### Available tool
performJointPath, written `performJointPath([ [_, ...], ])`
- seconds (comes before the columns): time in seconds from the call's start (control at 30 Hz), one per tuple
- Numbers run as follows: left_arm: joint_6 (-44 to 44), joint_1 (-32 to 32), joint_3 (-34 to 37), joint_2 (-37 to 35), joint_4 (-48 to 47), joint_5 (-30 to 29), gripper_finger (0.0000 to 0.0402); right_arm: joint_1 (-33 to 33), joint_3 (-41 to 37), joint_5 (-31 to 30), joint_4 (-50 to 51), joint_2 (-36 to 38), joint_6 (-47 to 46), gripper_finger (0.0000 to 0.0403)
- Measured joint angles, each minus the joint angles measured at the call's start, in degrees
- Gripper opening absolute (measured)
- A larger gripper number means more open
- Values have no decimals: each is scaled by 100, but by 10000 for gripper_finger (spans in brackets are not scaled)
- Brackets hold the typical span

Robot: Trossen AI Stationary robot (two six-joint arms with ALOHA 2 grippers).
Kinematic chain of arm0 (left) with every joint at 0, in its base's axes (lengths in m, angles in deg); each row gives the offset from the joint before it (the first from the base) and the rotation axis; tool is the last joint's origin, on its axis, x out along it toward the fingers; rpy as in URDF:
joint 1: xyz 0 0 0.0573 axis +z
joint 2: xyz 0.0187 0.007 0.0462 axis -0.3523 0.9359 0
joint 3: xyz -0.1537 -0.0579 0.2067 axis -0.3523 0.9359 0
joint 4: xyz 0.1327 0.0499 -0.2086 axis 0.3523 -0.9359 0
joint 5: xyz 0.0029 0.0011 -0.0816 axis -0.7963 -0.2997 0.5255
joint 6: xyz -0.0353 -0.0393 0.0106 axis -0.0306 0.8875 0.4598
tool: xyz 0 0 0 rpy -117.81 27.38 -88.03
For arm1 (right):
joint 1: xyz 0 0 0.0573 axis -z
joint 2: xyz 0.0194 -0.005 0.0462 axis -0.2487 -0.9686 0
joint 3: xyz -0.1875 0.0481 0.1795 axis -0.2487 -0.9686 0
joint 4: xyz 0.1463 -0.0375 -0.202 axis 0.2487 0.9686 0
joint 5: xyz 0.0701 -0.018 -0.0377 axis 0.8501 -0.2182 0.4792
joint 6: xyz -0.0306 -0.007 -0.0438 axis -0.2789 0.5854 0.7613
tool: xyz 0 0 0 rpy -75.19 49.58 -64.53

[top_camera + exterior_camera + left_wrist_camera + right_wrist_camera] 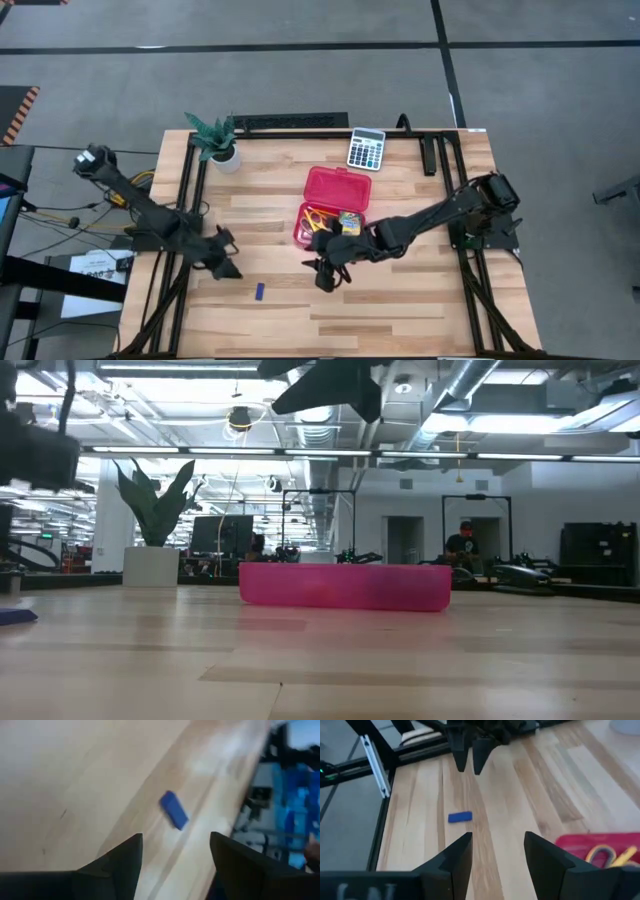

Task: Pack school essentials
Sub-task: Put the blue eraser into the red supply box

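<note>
The tiny blue piece (259,291) lies flat on the wooden table near its near-left part, also in the left wrist view (174,810) and the right wrist view (460,817). My left gripper (229,269) hovers open just left of and beyond it (175,851). My right gripper (325,277) is open and above the table to the piece's right (495,851), near the red case's near edge. The open red case (338,205) holds yellow-orange-handled scissors (317,219) and the green-yellow crayon box (349,221). Pencils and the yellow stick do not show clearly.
A grey calculator (366,149) lies at the far edge and a potted plant (216,141) stands at the far-left corner. Black frame rails (190,190) run along the table's sides. Bare wood spreads along the near edge (380,320). People show in the room behind (462,545).
</note>
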Motion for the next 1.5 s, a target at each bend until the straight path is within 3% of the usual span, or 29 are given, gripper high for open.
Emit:
performJointPath([
  [0.23,1413,-393,-5,1862,1175,-662,174,-27,0,-31,141,0,-293,182],
  [0.37,1568,-393,-12,2747,2384,-768,149,-46,0,-38,200,0,-358,182],
  [0.47,1655,-389,-259,3422,2744,-678,130,-104,0,-39,274,0,-369,182],
  [0.77,1250,-167,-1502,4928,2533,-531,79,-293,0,-39,587,0,-756,182],
  [1.07,-306,991,-2148,5399,2904,-573,61,-853,0,-86,1151,11,-1491,182],
  [1.17,-912,1420,-2456,5720,3160,-101,61,-1052,0,-311,1323,12,-1662,182],
  [1.3,-1716,1616,-2881,5690,2839,632,53,-1274,0,-608,1450,15,-1941,182],
  [1.4,-2216,1512,-3234,5372,1496,775,22,-1393,0,-777,1495,17,-2056,182],
  [1.5,-2741,1283,-3631,4932,-353,463,5,-1458,0,-967,1581,17,-2176,182],
])
